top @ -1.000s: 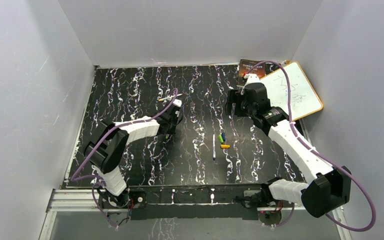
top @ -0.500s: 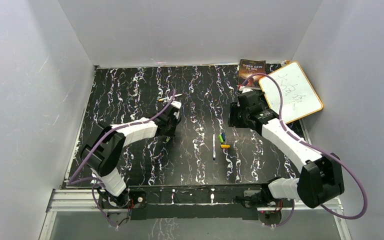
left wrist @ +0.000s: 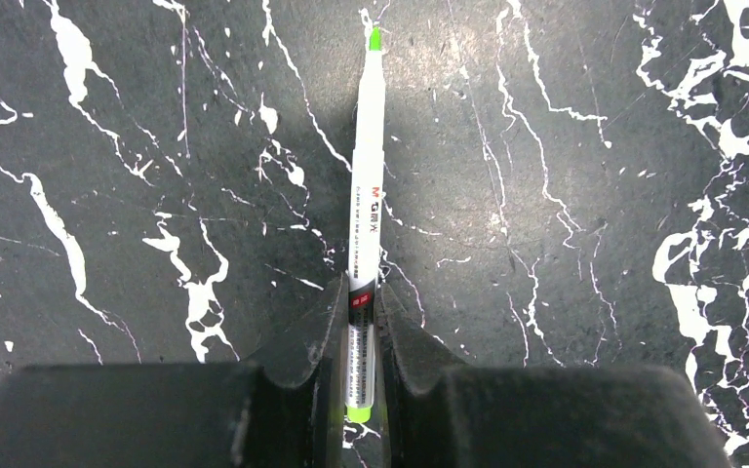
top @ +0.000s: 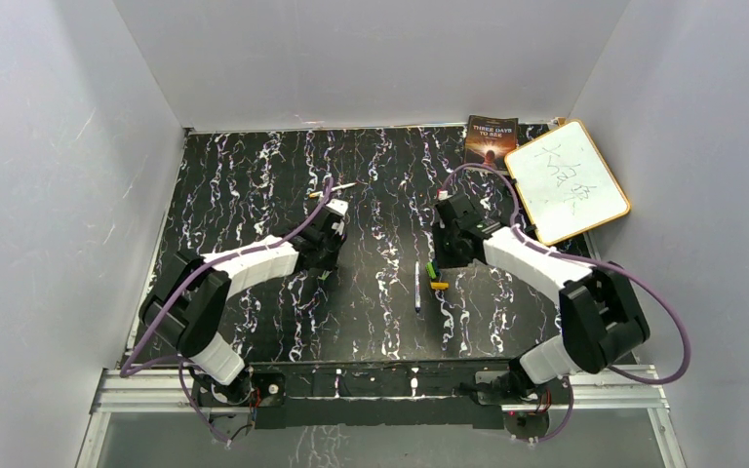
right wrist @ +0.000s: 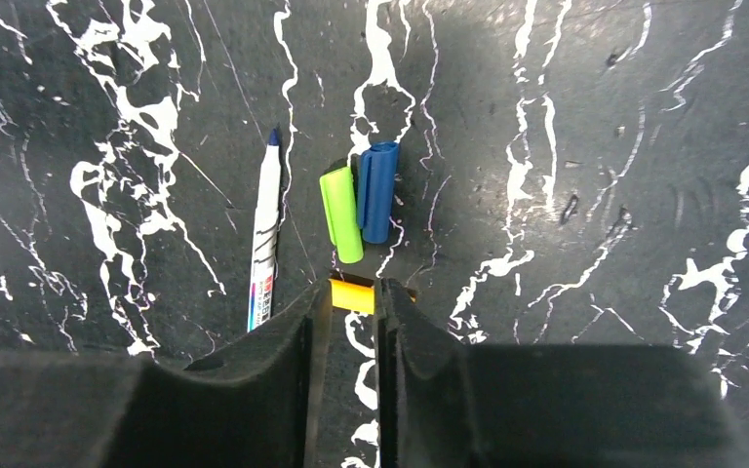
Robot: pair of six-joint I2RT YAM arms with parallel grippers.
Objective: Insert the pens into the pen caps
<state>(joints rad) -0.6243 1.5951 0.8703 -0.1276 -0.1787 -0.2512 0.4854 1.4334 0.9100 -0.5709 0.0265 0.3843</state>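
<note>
Left wrist view: the left gripper (left wrist: 361, 292) is closed tight on the green pen (left wrist: 368, 195). The right gripper (right wrist: 352, 292) has narrow jaws with the yellow cap (right wrist: 351, 295) on the table below them. The green cap (right wrist: 340, 226) and blue cap (right wrist: 376, 190) touch, just beyond it. The blue pen (right wrist: 265, 234) lies left of them.

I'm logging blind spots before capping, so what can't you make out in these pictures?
Yellow cap: right wrist view, the right jaws cover its ends.
Third pen: top view, too small to tell its tip colour.
Whiteboard writing: top view, too small to read.
</note>
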